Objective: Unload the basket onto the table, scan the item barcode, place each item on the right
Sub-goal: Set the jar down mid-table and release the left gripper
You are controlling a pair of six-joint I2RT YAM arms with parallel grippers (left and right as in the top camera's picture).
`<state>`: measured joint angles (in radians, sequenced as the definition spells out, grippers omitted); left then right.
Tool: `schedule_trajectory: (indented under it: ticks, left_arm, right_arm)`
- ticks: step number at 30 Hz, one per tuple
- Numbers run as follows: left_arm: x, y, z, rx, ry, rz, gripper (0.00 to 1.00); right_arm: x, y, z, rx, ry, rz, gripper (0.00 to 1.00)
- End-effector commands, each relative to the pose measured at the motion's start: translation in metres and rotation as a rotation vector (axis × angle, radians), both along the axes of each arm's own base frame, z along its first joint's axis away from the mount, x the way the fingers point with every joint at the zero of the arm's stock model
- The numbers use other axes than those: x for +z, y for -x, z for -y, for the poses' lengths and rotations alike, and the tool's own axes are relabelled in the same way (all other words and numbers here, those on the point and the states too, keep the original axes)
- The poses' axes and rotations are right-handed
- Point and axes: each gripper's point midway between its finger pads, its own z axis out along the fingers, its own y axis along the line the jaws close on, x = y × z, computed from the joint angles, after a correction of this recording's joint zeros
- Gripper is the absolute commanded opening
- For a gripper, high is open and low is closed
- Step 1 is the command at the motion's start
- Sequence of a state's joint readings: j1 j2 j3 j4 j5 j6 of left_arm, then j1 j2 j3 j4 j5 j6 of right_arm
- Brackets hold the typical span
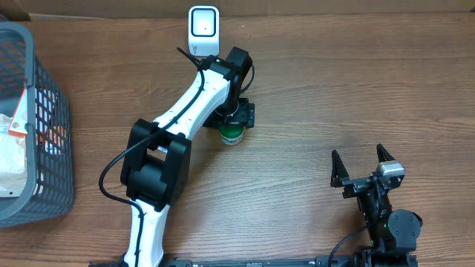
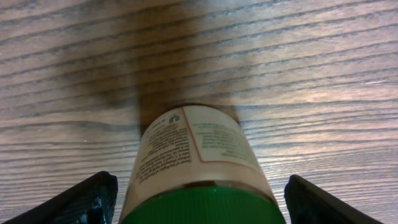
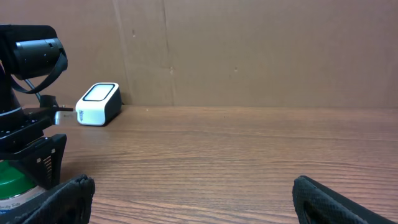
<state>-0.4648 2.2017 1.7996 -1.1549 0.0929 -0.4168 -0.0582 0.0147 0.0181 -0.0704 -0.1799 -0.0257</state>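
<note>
— Two grippers; how do the jaws stand?
— Left gripper is wide around the green-capped bottle, apart from it. Right gripper is wide, empty.
— Bottle?
— Upright on the table, near the scanner.

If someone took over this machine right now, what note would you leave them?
Left gripper: open, straddling the green-capped bottle without touching it.
Right gripper: open, empty, at the near right.
The bottle stands upright on the table, on the robot's side of the white scanner. A basket of other items sits far left.
Done: no sign whether the barcode was scanned.
Left: check that; if not, regrasp and show the label to the scanner.
</note>
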Motion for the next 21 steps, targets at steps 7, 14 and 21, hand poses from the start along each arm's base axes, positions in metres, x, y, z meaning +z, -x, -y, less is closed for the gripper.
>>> schedule_trajectory:
  ticks: [7, 14, 21]
  left_arm:
    - [0.124, -0.053, -0.014, 0.074, 0.098, 0.268, 0.89]
    - [0.268, -0.043, -0.099, 0.233, 0.055, 0.58, 0.89]
    - [0.364, 0.039, -0.274, 0.657, -0.109, 0.801, 0.88]
  right_arm:
    - [-0.001, 0.0, 0.0, 0.001, -0.003, 0.006, 1.0]
    - [-0.001, 0.0, 0.0, 0.001, -0.003, 0.006, 1.0]
    - [-0.001, 0.0, 0.0, 0.001, -0.003, 0.006, 1.0]
